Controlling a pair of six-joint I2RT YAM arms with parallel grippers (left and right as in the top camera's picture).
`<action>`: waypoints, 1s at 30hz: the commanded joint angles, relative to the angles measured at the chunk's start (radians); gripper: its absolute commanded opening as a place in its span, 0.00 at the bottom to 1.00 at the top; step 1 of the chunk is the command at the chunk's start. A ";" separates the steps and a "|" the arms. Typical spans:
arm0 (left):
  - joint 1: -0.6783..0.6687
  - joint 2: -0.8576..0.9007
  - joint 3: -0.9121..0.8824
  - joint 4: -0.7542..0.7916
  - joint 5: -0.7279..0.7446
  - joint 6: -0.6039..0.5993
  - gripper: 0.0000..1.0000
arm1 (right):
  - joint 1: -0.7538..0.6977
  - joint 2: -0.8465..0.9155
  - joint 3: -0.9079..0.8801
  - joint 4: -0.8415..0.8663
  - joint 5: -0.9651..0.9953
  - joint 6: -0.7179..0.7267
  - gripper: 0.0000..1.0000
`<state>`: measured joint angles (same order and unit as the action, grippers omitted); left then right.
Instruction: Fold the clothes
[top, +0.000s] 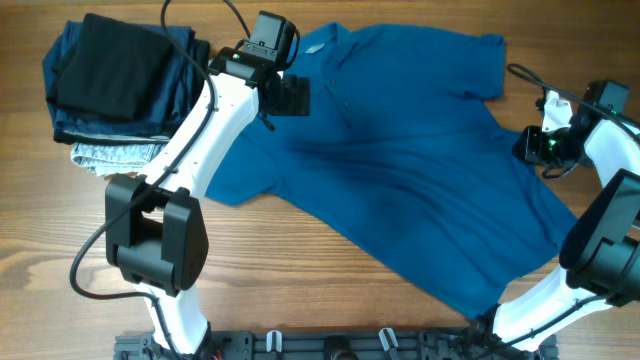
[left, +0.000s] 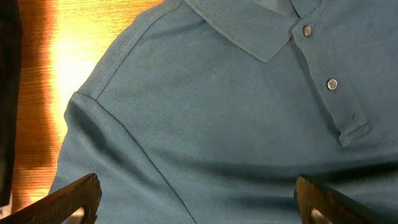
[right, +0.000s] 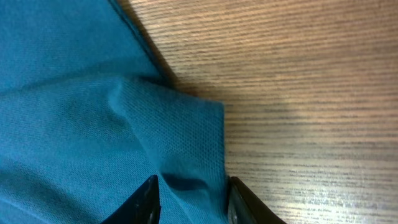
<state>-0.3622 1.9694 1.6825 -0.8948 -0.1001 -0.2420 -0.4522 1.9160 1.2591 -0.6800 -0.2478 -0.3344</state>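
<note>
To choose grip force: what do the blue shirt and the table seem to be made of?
Blue shirt: soft matte knit, probably cotton; fine pebbled texture and loose folds show. Table: wood or wood-look laminate, unclear which; smooth, with straight grain lines.

The soft medium-blue short-sleeved shirt (top: 400, 170) is showing plain, unpatterned colour, its small round buttons (left: 332, 84) looking brownish and pearly. The light-brown wooden table (top: 300, 290) is showing streaky grain. The folded black garment (top: 110, 65) is reading plain, the folded light-grey piece (top: 110, 153) speckled.
</note>
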 joint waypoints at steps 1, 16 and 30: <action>0.000 0.007 0.000 -0.001 -0.002 0.002 1.00 | 0.003 0.012 -0.006 0.011 -0.037 -0.043 0.29; 0.000 0.007 0.000 -0.001 -0.002 0.002 1.00 | -0.002 0.012 0.013 0.083 0.030 -0.054 0.04; 0.000 0.007 0.000 -0.001 -0.002 0.002 1.00 | -0.004 0.016 0.024 0.367 0.204 -0.083 0.14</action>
<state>-0.3622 1.9694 1.6825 -0.8948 -0.1001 -0.2420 -0.4526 1.9167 1.2648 -0.3477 -0.1024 -0.3992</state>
